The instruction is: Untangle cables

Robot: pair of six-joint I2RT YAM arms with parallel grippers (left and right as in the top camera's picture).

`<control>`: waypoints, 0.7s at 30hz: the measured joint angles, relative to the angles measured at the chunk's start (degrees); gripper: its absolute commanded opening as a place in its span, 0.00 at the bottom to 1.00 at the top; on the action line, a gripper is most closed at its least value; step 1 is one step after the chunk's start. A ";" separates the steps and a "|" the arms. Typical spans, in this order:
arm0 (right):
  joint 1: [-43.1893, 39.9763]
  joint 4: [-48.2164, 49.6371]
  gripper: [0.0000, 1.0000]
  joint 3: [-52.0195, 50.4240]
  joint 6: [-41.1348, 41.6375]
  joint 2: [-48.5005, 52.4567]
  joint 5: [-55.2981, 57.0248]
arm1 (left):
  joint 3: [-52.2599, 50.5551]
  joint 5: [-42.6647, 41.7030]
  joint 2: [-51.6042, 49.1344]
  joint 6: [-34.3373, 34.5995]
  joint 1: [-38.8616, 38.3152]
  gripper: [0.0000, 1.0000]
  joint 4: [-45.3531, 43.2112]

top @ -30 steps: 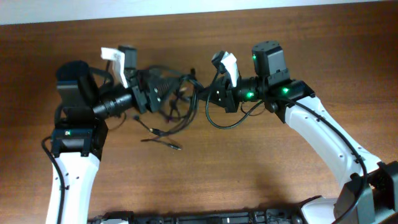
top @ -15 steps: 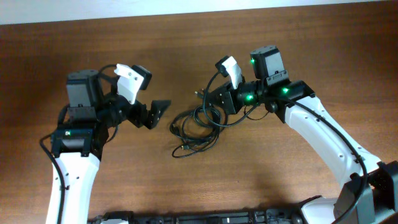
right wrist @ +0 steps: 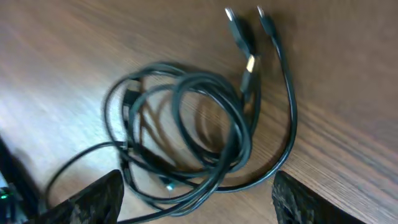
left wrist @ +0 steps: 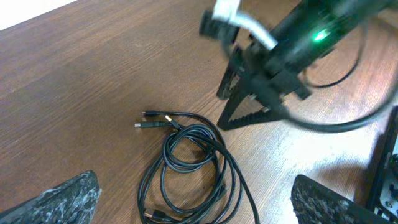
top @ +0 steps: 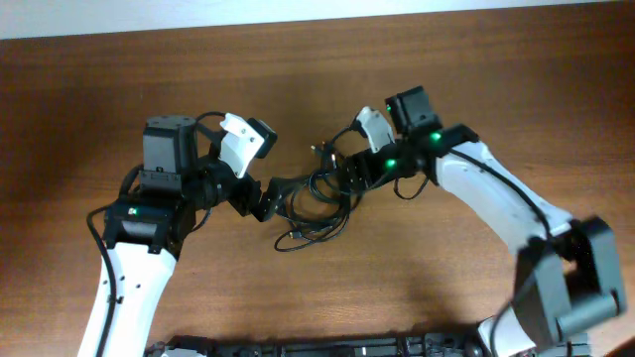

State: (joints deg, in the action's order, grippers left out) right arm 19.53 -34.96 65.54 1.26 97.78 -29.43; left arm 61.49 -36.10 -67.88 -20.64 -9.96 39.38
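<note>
The cables point(top: 316, 210) lie on the wooden table as a bundle of thin black loops, with small plug ends point(top: 318, 151) pointing to the back. My left gripper point(top: 270, 196) hovers at the bundle's left side, open and holding nothing. In the left wrist view the loops point(left wrist: 186, 165) lie between and ahead of its wide-apart fingers point(left wrist: 69, 199). My right gripper point(top: 342, 178) is over the bundle's right side, also open. The right wrist view shows the coil point(right wrist: 186, 124) and two plugs point(right wrist: 239, 28) below, with nothing gripped between its fingertips point(right wrist: 93, 199).
The brown wooden table point(top: 417, 288) ends at a white strip along the back point(top: 298, 15). A black bar point(top: 317, 347) runs along the front edge. The right arm's own black wire point(left wrist: 339, 127) hangs in a loop near its wrist.
The right gripper has opened and let go of the cables, which now rest on the table. The left arm has moved lower, beside the bundle.
</note>
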 measured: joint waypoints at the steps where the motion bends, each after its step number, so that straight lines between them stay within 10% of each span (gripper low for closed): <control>1: 0.00 0.33 0.73 0.00 0.02 1.77 0.02 | 0.00 -0.02 -0.17 0.00 0.00 0.99 -0.13; 21: 6.47 12.96 0.58 -0.02 -2.80 11.91 1.77 | 0.00 0.13 -6.97 0.70 0.00 0.99 -3.85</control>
State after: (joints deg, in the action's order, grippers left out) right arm 26.00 -22.00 65.52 -1.54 109.69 -27.66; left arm 61.49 -35.97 -74.85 -19.94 -9.96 35.53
